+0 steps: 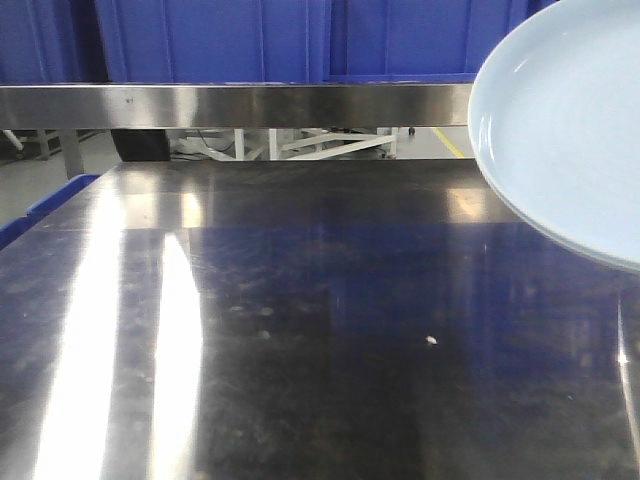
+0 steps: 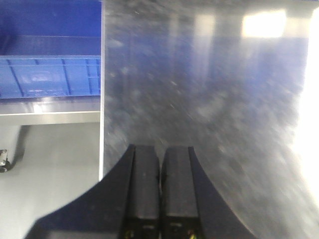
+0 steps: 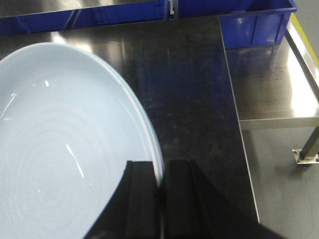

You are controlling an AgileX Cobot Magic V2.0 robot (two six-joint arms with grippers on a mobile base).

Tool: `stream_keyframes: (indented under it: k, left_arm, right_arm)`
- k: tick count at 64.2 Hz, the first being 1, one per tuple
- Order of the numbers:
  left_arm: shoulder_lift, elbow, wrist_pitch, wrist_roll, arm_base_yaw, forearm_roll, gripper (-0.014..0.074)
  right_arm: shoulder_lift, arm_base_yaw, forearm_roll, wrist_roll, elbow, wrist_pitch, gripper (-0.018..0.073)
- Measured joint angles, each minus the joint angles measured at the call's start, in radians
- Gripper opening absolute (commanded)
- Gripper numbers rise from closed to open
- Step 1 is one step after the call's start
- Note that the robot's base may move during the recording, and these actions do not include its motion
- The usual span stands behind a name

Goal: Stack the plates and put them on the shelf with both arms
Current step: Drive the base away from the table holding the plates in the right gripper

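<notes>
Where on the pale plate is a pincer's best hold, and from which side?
The plate is wide and shallow, so only its thin upturned rim fits between fingers; come edge-on from outside. The right pincer pinches it that way.

The steel table (image 1: 300, 300) is dark, scuffed and glossy, with bright streaks of reflected light. One small pale speck (image 1: 431, 340), perhaps a crumb, lies on it. Along its far edge runs a raised steel shelf (image 1: 230, 104) carrying blue crates (image 1: 220, 40).
</notes>
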Motion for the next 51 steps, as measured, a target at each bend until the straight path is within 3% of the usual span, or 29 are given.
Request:
stream_keyframes:
  k: [51]
  left_arm:
    - [0.0, 0.0, 0.0, 0.0, 0.0, 0.0, 0.0097]
  right_arm:
    - [0.0, 0.0, 0.0, 0.0, 0.0, 0.002, 0.0015]
